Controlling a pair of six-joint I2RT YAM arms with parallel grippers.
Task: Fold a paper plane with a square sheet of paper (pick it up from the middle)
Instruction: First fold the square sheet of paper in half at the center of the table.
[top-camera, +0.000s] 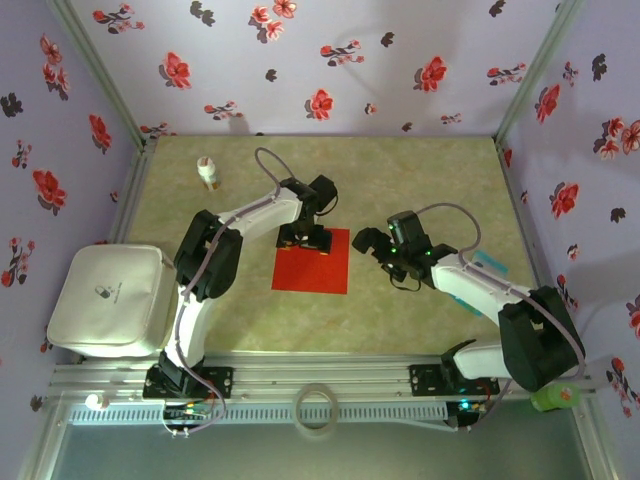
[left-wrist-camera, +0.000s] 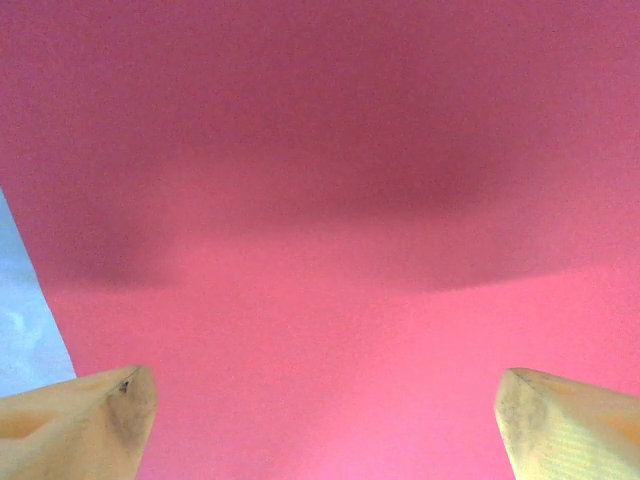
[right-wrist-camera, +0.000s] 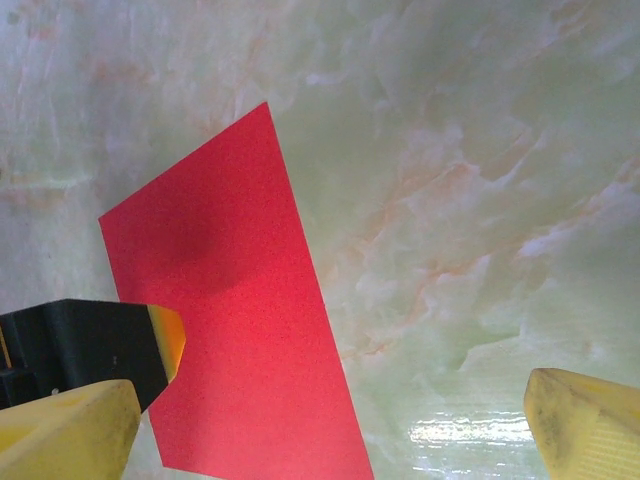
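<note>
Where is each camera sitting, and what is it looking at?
Top external: high up behind the arms, looking down on the marbled table, both arms and the flat bright red square paper sheet.
Left wrist: on the left arm, looking closely down at the red sheet, with the left gripper fingers spread apart.
Right wrist: on the right arm, looking down at the table and part of the sheet, with the right gripper fingers spread.
Shared: all three show the red sheet.
</note>
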